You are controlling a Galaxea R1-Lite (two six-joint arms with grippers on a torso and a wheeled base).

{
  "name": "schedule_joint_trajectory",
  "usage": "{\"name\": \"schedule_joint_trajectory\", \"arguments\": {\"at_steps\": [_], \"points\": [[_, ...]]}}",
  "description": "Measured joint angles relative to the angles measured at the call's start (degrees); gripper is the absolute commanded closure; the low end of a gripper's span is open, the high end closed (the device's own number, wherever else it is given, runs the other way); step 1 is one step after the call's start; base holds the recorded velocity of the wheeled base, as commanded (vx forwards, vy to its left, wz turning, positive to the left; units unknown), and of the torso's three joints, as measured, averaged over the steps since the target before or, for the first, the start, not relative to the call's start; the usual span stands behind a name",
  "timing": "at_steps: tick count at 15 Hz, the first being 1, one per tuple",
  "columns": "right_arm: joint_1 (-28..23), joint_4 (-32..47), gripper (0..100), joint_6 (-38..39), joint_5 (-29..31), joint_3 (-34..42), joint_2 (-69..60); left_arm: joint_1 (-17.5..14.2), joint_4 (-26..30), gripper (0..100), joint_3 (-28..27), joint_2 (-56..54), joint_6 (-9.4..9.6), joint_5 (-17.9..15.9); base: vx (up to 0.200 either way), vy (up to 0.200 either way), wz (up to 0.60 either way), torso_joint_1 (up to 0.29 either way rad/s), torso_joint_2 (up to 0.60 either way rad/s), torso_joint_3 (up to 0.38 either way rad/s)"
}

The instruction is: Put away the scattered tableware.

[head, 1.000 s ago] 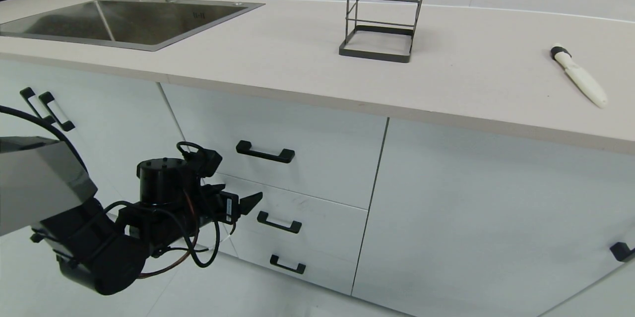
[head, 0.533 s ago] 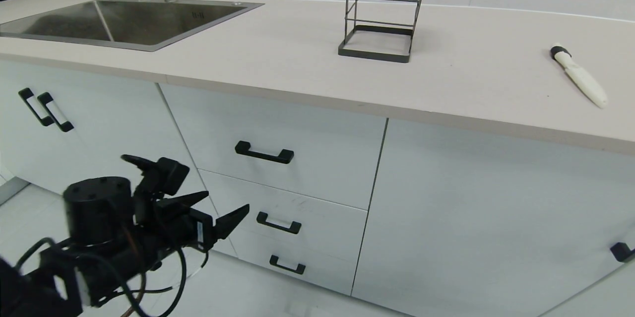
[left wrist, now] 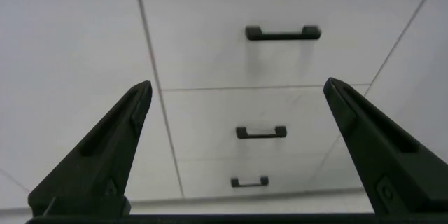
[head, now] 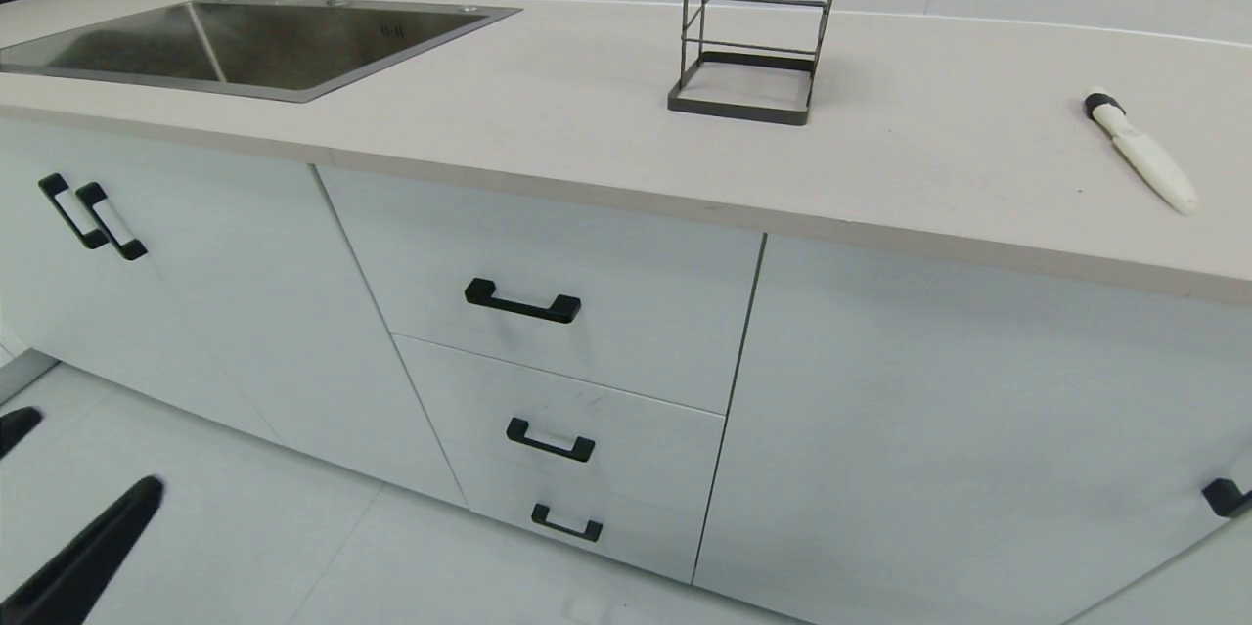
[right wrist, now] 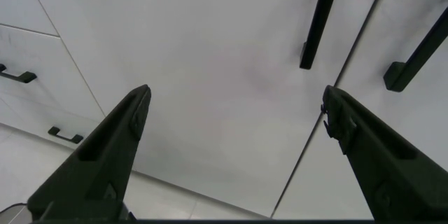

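Observation:
A white utensil with a black end (head: 1140,154) lies on the beige countertop (head: 548,126) at the far right. A black wire rack (head: 748,28) stands empty near the back of the counter. My left gripper (head: 93,449) is at the bottom left, over the floor and far from the counter; in the left wrist view it (left wrist: 236,87) is open and empty, facing the stack of drawers (left wrist: 260,133). My right gripper (right wrist: 236,92) is open and empty too, facing white cabinet doors (right wrist: 210,77) with black handles.
A steel sink (head: 245,33) with a tap is set into the counter at the left. Below the counter are three drawers with black handles (head: 521,302), with cabinet doors on both sides. Pale tiled floor (head: 293,557) lies in front.
My left arm has moved up and to the left, away from the drawers; only its fingertips remain at the head view's bottom left corner. The gripper stayed open.

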State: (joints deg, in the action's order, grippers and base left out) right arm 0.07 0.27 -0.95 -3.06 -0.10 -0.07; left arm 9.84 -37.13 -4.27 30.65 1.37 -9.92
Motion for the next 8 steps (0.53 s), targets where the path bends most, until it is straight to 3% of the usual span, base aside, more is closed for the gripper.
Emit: {"name": "schedule_joint_trajectory", "arguments": {"at_steps": [2, 4, 5, 6, 8], "points": [[0.0, 0.0, 0, 0.0, 0.0, 0.0, 0.0, -3.1, 11.9, 0, 1.0, -13.4, 1.1, 0.1, 0.0, 0.0, -0.6, -0.005, 0.0, 0.009], [0.0, 0.0, 0, 0.0, 0.0, 0.0, 0.0, -7.5, 28.3, 0, 3.0, -21.9, 2.55, 0.5, 0.0, 0.0, -0.6, 0.0, 0.0, -0.002], [0.0, 0.0, 0, 0.0, 0.0, 0.0, 0.0, -8.7, 32.5, 0, 3.5, -24.8, 3.54, 0.8, 0.0, 0.0, -0.6, 0.002, -0.01, 0.002], [0.0, 0.0, 0, 0.1, 0.0, 0.0, 0.0, -9.3, 33.2, 0, 3.9, -27.0, 4.49, 1.0, 0.0, 0.0, 0.0, 0.0, 0.0, 0.0], [0.0, 0.0, 0, 0.1, 0.0, 0.0, 0.0, -9.8, 33.3, 0, 4.1, -29.2, 4.24, 0.6, 0.0, 0.0, 0.0, 0.0, 0.0, 0.0]]}}
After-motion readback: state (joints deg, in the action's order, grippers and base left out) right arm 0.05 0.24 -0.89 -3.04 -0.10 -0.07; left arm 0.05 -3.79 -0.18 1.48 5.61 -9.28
